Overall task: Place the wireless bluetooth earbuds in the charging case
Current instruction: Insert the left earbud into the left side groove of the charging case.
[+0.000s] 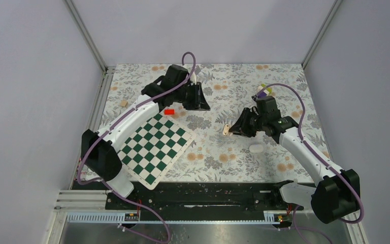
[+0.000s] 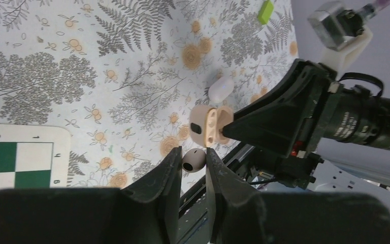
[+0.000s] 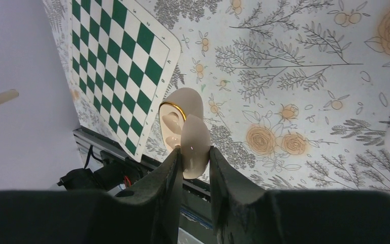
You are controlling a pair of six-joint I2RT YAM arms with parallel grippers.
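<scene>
chessboard (image 1: 155, 147): flat on the left, out of the work.
right gripper (image 3: 194, 152): clamped on the charging case (image 3: 176, 118), raised mid-table, tan inside open.
left gripper (image 2: 193, 155): pinching one earbud (image 2: 194, 161) at the fingertips, just short of the case.
step done well: match the earbud to a free well, ease in, hold the case steady.

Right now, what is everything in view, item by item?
charging case: one, cream-white, tan inside, held by right gripper
earbud: one, white, in left gripper
white rounded item: one, on table by right arm, identity unclear
chessboard: one, green-white, table's left
red block: one, at chessboard's far corner
tan block: one, table's far left
green piece: one, back right
left gripper: one, black, shut on earbud
right gripper: one, black, shut on charging case
</scene>
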